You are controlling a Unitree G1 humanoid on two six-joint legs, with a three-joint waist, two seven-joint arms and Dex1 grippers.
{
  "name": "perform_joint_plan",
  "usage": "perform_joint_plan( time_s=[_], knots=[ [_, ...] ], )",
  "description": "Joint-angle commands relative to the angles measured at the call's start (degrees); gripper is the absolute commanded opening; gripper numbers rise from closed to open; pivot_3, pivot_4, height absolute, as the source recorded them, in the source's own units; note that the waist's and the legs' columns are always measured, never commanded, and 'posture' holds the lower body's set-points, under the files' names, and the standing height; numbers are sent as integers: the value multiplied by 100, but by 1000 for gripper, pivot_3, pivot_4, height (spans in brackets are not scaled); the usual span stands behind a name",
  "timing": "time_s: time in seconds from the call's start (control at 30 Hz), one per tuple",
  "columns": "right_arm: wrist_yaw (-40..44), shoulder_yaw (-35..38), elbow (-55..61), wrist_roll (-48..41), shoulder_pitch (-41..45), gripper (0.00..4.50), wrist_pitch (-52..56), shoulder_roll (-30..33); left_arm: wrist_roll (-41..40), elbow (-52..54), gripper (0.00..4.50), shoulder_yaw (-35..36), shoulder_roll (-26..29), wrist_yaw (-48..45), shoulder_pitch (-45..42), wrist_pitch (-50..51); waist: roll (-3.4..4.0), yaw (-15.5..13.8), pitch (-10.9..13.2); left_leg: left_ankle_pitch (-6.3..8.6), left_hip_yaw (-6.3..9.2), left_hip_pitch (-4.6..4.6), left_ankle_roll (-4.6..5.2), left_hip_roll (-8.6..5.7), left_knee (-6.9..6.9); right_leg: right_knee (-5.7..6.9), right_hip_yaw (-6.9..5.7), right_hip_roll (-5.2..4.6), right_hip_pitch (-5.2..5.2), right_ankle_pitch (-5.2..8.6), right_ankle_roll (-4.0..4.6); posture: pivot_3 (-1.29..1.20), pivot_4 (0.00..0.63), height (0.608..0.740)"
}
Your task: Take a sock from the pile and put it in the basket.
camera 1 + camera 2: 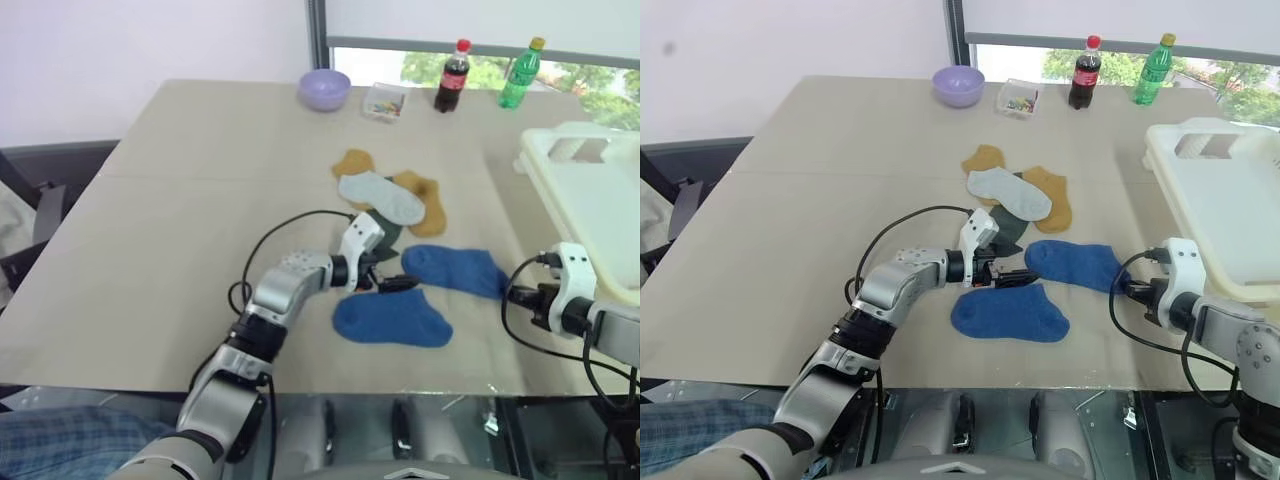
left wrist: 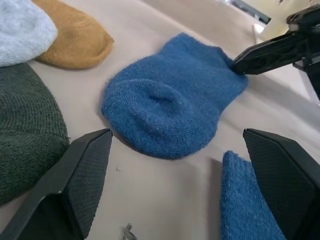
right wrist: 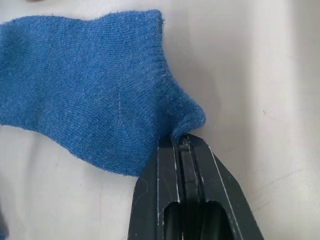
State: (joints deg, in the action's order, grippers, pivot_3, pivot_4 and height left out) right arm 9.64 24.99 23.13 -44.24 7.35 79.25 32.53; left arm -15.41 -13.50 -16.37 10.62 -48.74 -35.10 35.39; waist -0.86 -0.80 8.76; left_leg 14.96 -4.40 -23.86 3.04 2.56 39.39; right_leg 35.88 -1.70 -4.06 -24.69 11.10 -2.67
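Left eye view: my left claw (image 1: 392, 276) hangs spread and empty, pile (image 1: 392, 198) just beyond it. My right claw (image 3: 183, 142) is clamped on a blue sock's (image 3: 90, 95) edge. Basket (image 1: 590, 200), beyond that claw, awaits; lift and drop remain.

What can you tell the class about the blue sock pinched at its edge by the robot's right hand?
The blue sock is royal-blue ribbed knit, ankle-length, lying flat on the beige table apart from the pile. The shut right hand pinches its edge nearest the basket. The open left hand faces its other end without touching.
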Motion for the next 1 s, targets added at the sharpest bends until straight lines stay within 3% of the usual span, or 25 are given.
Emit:
perform_joint_plan(
  time_s=[0.03, 0.2, 0.33, 0.73, 0.83, 1.0],
  knots=[
    [7, -34, 86, 117, -58, 0, -66, -45, 183, -94, 3691, -153, -78, 166, 0, 121, -1, 3, -1, 0, -1, 2, 0, 0, 0, 0, 0, 0, 2, 1, -1, 0, 150, 736],
    [29, -37, 119, 175, -75, 0, -102, -111, 475, -242, 1363, -265, -128, 335, -37, 25, -1, 6, -3, 0, -1, 5, 0, 2, 0, 1, 1, 1, 1, 0, 0, 0, 150, 736],
    [34, -39, 147, 191, -69, 0, -98, -136, 529, -364, 53, -250, -333, 452, -57, -13, -5, 3, -6, 0, -3, 3, 0, 1, 0, 0, 3, -1, 1, -10, 16, 0, 150, 736],
    [76, -54, 126, 290, -27, 0, -115, -185, 581, -348, 53, -346, -376, 74, 72, -463, -10, 3, -10, 0, -2, 3, 0, -1, 0, -1, 2, -4, 2, -5, 9, 0, 150, 736],
    [114, -57, 118, 321, -16, 0, -122, -179, 588, -341, 778, -309, -386, 58, 82, -438, -10, 3, -10, 0, -2, 3, 0, 0, 0, -1, 1, -4, 1, -4, 8, 0, 150, 736],
    [162, -65, 97, 378, 6, 0, -138, -162, 792, -227, 3031, -568, -273, -79, 194, -636, -9, -1, -10, 0, -2, 4, 0, 0, 0, -1, 1, -5, 1, -2, 4, 0, 150, 736]
  ],
)
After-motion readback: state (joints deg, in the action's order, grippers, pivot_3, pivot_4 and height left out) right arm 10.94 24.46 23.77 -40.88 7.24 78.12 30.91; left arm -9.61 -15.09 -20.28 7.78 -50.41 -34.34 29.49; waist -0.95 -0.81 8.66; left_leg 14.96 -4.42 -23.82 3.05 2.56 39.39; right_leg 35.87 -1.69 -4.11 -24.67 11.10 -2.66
